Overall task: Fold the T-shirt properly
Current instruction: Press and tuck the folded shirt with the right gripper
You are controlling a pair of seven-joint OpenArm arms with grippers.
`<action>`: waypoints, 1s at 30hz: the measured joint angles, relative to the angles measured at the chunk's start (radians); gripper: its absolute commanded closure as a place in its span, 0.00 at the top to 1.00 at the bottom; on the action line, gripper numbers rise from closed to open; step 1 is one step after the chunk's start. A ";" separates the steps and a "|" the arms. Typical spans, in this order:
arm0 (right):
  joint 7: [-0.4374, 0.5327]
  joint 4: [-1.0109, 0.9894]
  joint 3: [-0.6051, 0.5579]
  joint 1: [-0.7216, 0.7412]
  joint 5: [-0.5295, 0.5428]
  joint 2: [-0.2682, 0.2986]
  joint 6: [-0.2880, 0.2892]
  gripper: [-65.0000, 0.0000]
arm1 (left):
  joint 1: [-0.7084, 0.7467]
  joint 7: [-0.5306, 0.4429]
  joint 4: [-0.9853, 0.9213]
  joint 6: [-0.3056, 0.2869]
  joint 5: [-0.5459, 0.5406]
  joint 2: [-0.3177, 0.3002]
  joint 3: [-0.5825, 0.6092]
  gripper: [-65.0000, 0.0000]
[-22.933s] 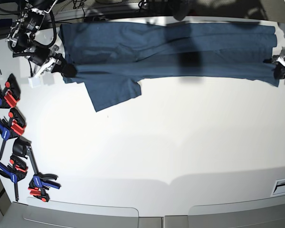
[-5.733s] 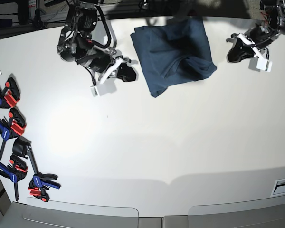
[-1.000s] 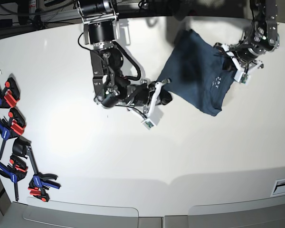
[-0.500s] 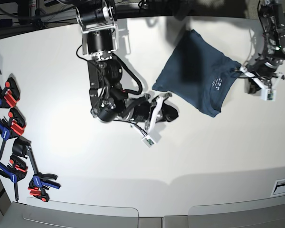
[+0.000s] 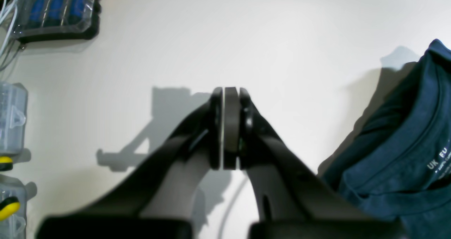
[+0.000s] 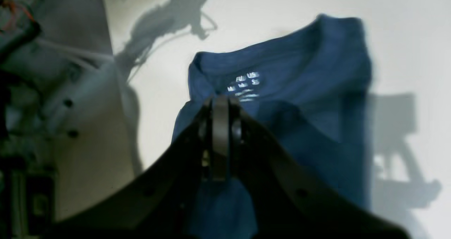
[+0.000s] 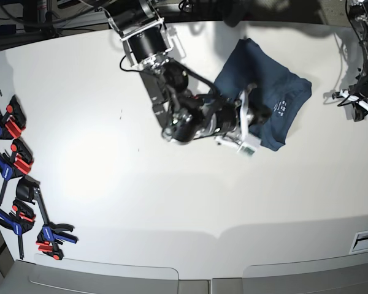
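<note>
The right tool (image 7: 257,116) covers the T-shirt's (image 7: 257,70) lower edge in the base view. The neck label (image 6: 245,85) is partly readable. The left wrist view's right edge cuts the T-shirt off.

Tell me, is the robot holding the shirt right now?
No. Both are shut on nothing: the left gripper is over bare table beside the T-shirt, and the right gripper is above it.

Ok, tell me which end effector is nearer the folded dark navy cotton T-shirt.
Right. The right end effector sits over the folded dark navy cotton T-shirt, shut, above its lower edge. The left end effector is off to the side over bare table, shut.
</note>
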 measured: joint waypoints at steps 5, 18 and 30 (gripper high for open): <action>0.161 0.000 -0.129 -0.054 -0.239 0.000 0.000 0.00 | 0.000 0.000 0.000 0.000 -0.002 0.002 0.000 0.00; 0.334 -0.053 -0.135 -0.133 -0.646 0.000 -0.170 0.00 | 0.000 0.001 0.000 0.000 -0.003 0.003 0.000 0.00; 0.341 -0.053 0.278 -0.131 -0.644 0.014 -0.196 0.00 | 0.034 -0.002 0.000 0.000 -0.003 0.003 0.000 0.00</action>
